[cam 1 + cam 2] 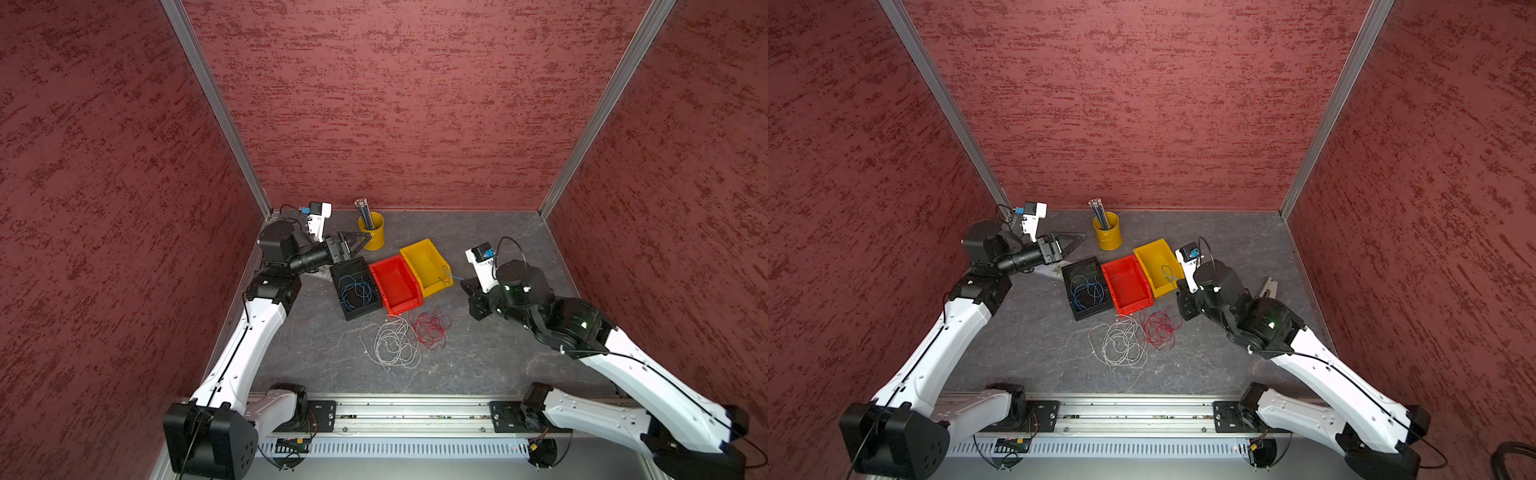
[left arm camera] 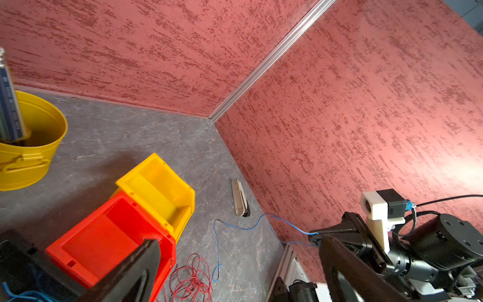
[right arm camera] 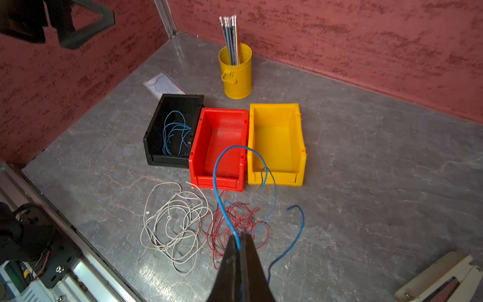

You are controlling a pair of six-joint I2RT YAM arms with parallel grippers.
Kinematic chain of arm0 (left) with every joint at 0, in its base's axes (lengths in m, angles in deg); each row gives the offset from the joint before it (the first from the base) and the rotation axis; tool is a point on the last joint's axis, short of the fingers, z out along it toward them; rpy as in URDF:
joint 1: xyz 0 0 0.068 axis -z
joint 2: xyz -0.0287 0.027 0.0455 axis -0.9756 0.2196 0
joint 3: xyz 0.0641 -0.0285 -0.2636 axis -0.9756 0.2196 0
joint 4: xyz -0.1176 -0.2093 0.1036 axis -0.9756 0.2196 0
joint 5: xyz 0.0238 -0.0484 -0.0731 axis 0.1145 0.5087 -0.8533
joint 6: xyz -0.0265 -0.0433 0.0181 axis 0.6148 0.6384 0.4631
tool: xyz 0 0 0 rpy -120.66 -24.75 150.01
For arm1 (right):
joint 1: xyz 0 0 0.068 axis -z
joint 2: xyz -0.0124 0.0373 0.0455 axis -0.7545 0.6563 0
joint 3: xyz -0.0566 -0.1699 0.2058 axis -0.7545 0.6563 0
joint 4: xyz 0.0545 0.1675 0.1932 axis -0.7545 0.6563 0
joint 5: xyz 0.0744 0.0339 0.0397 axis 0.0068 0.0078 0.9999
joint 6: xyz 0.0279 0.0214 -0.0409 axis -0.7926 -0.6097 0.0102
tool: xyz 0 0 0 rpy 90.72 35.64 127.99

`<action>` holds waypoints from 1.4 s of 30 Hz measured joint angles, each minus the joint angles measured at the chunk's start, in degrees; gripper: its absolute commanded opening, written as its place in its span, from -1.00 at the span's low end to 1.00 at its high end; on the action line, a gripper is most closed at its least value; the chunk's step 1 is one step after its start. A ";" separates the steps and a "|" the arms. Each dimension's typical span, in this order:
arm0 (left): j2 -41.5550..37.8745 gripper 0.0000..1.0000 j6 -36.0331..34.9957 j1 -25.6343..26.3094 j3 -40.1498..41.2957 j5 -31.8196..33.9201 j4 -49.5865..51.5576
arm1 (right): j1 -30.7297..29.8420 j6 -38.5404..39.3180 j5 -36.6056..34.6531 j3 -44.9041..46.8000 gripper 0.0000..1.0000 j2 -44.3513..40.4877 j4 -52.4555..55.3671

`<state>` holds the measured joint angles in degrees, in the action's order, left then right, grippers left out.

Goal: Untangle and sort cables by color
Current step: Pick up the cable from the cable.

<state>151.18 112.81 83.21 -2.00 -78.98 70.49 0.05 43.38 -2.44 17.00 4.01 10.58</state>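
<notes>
My right gripper [image 3: 240, 235] is shut on a blue cable [image 3: 217, 183], which loops up in front of the red bin [image 3: 222, 136] and yellow bin [image 3: 277, 136] and trails to the floor. In both top views this gripper [image 1: 461, 284] [image 1: 1179, 284] hangs beside the yellow bin's near corner. More blue cables [image 1: 355, 291] lie in the black bin [image 1: 332, 274]. On the floor in front of the bins lie a whitish-grey tangle [image 1: 392, 343] and a red tangle [image 1: 430, 328], touching. My left gripper [image 1: 353, 241] is open and holds nothing, raised behind the black bin.
A yellow cup of pencils [image 1: 372, 235] stands at the back, close to my left gripper. A beige tool [image 1: 1268, 286] lies by the right wall. A clear flat packet [image 3: 164, 85] lies behind the black bin. A metal rail [image 1: 415, 409] runs along the front edge.
</notes>
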 measured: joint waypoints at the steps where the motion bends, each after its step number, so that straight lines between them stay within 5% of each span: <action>1: 0.22 0.99 0.72 0.22 0.00 -0.72 -0.85 | 0.02 0.28 -0.61 -1.29 -1.00 0.11 -0.28; 11: 2.97 1.00 5.40 3.21 -1.44 -4.31 -5.44 | 2.69 0.74 2.08 -10.40 -1.00 3.52 -4.02; 21: 5.16 0.99 1.31 6.36 -7.61 -5.33 -5.70 | 10.58 -2.97 27.23 -21.16 -1.00 13.66 -4.11; 30: 6.97 1.00 -18.27 9.99 -14.53 -5.97 5.25 | 12.57 -8.24 48.33 -25.68 -1.00 21.64 -5.99; 42: 6.71 0.99 -40.37 9.16 -15.98 -10.16 11.85 | 13.03 -12.33 60.24 -29.59 -1.00 26.77 -6.43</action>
<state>157.89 72.44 92.37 -17.97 -89.14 82.34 13.08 31.05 57.80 -12.59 30.79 4.15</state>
